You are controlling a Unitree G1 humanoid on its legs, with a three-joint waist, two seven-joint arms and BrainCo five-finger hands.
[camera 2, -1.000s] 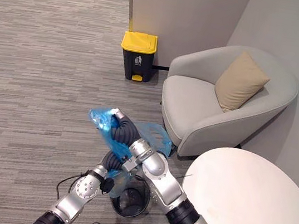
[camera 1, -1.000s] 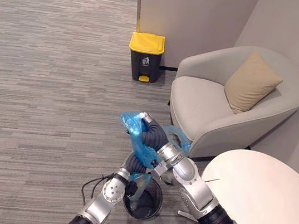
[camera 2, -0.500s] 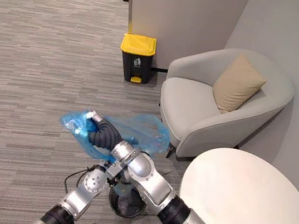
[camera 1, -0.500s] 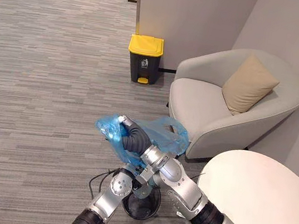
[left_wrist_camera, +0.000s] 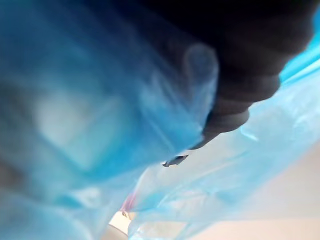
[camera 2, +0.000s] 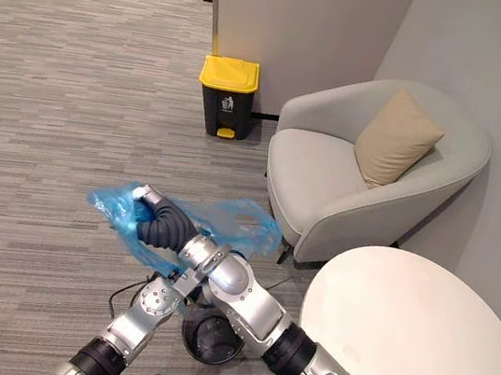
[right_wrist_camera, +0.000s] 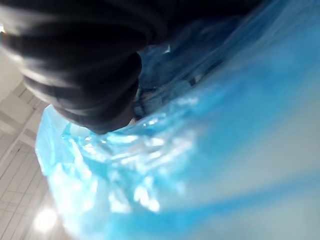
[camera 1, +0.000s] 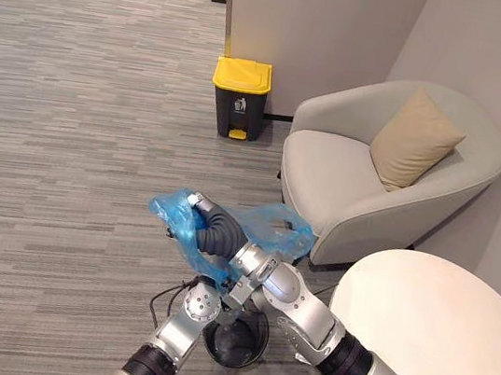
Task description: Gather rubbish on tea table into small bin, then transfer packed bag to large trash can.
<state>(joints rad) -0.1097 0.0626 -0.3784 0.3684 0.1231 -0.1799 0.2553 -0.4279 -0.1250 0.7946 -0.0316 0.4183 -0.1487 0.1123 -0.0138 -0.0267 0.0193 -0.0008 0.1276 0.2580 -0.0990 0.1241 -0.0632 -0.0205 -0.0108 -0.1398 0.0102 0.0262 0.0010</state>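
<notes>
The blue bag is held up above the small black bin, draped over the right hand, whose grip I cannot tell. The left wrist view shows the left hand against the plastic, its grip also unclear. The yellow-lidded trash can stands well apart.

Count, by kind:
- blue plastic bag: 1
- small dark bin on the floor: 1
- large trash can, yellow lid: 1
- round white worktop: 1
- grey armchair: 1
- tan cushion: 1
</notes>
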